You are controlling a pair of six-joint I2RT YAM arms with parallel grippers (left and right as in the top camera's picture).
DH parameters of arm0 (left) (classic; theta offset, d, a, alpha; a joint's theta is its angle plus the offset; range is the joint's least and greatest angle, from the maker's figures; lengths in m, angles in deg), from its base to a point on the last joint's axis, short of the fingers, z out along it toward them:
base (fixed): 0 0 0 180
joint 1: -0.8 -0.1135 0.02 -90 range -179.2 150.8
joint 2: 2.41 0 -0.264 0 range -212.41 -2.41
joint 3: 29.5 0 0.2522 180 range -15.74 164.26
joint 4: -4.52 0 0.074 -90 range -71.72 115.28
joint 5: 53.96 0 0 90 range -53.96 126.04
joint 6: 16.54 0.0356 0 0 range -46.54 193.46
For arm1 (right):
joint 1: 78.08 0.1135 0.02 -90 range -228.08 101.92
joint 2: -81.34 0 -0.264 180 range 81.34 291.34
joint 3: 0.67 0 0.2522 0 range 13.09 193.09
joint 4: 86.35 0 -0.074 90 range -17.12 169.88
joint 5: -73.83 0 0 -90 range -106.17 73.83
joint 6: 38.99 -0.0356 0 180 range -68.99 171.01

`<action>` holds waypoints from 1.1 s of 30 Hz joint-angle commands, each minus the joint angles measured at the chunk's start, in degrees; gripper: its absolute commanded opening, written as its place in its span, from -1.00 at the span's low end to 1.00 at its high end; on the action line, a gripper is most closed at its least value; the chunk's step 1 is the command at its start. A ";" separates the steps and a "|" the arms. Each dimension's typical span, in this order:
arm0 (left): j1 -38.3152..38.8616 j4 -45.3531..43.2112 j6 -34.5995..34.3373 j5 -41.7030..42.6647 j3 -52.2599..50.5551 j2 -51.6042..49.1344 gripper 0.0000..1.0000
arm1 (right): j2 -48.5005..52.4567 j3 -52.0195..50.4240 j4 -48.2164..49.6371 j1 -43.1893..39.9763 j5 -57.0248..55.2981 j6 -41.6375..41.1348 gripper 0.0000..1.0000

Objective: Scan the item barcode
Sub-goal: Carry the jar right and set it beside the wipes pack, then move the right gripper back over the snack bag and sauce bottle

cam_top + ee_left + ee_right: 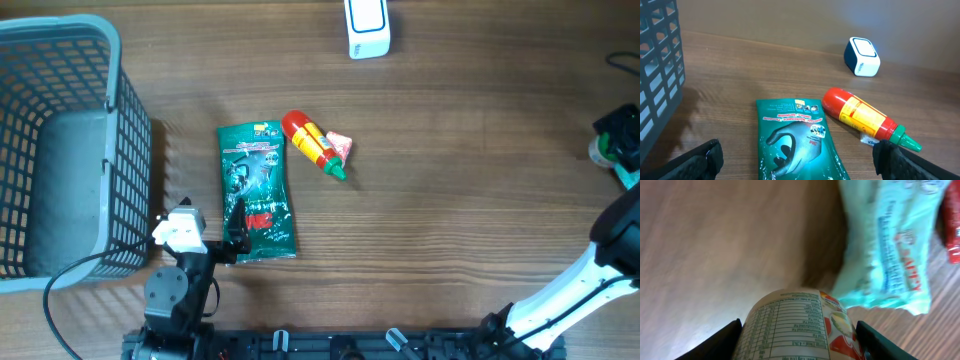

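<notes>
Tub (pixel 785 317) in the right gripper (pixel 797 325), and it is a firm hold: one dark finger (pixel 720 340) sits against each side, the jaws about halfway apart with the round body filling the gap. The printed nutrition table faces the wrist camera, with red and green label art wrapping round to the right. Just beyond the tub lies a pale teal packet (pixel 885 245), crumpled, and a sliver of something red (pixel 952 225) shows at the frame's edge. From overhead, that gripper sits at the far right edge of the table (pixel 450 220), right beside the teal packet.

Over to the left gripper (pixel 800 162): spread wide, holding nothing, both fingertips low in the corners of its own view. It hangs over the near end of a green glove packet (pixel 795 145), which lies flat and lengthwise on the wood. Just beside the packet's far right corner is a red sauce bottle (pixel 860 115) on its side, yellow label up, green cap pointing right. A small pink packet (pixel 342 146) rests against it, partly tucked underneath.

Further out, a white scanner (pixel 367 28) with a dark side stands at the far edge of the table, well apart from the tub. At the left sits a grey plastic basket (pixel 130 170), its lattice wall just beside the left arm.
</notes>
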 commanded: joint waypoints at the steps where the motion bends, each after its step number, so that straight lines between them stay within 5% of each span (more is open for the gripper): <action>1: -0.22 -0.07 1.11 0.46 -0.22 0.24 1.00 | 2.10 0.20 0.15 -0.63 -2.86 0.61 0.33; 3: -0.22 -0.07 1.11 0.46 -0.22 0.24 1.00 | 2.10 0.20 0.15 -0.61 -2.84 0.59 0.51; 9: -0.22 -0.07 1.11 0.48 -0.22 0.24 1.00 | 2.08 0.22 -0.17 -0.61 -2.84 1.95 0.63; 11: -0.22 -0.07 1.11 0.48 -0.22 0.24 1.00 | 1.90 0.37 -0.57 -0.61 -2.86 4.20 1.00; 18: -0.22 -0.07 1.11 0.46 -0.22 0.24 1.00 | -7.67 0.96 -0.04 -0.52 2.78 3.08 1.00; 24: -0.22 -0.07 1.11 0.46 -0.22 0.24 1.00 | -21.81 0.96 -1.42 1.22 35.74 -3.96 1.00; 28: -0.22 -0.07 1.11 0.46 -0.22 0.24 1.00 | -24.68 0.96 -1.81 9.40 52.13 -1.07 1.00; 33: -0.22 -0.07 1.11 0.46 -0.22 0.24 1.00 | -24.59 0.96 -2.40 27.52 46.18 7.93 0.99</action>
